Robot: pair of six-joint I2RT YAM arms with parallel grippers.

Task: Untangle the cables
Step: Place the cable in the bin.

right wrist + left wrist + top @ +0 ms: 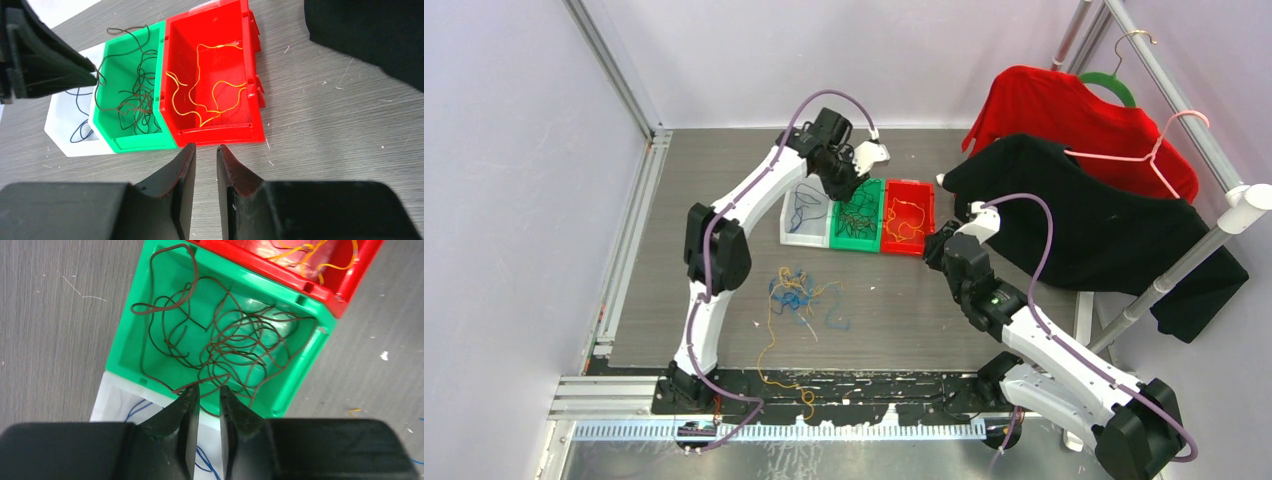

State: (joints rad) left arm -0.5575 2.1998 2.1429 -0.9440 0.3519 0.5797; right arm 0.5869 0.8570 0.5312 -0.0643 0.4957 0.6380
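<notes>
Loose knot of thin blue and orange-yellow cables (799, 295) lies mid-table, no gripper near it. One orange strand trails to 6 o'clock, over near edge. At knot's 12 o'clock, sorted strands:
- blue in white plastic bin (802, 240)
- dark in green plastic bin (125, 352)
- orange in red plastic bin (254, 107)

Looks well under way; knot left. Left gripper (206, 387) above green bin, fingers slightly parted, empty. Right gripper (205, 146) beside red bin, fingers slightly parted, empty. Bare tabletop rings knot; black hanging shirt (1084, 220) crowds 3 o'clock.

middle bin (142, 142): showing green
middle-bin cables (235, 340): looking dark brown
right-edge bin (220, 135): showing red
right-edge cables (197, 70): showing orange-yellow
</notes>
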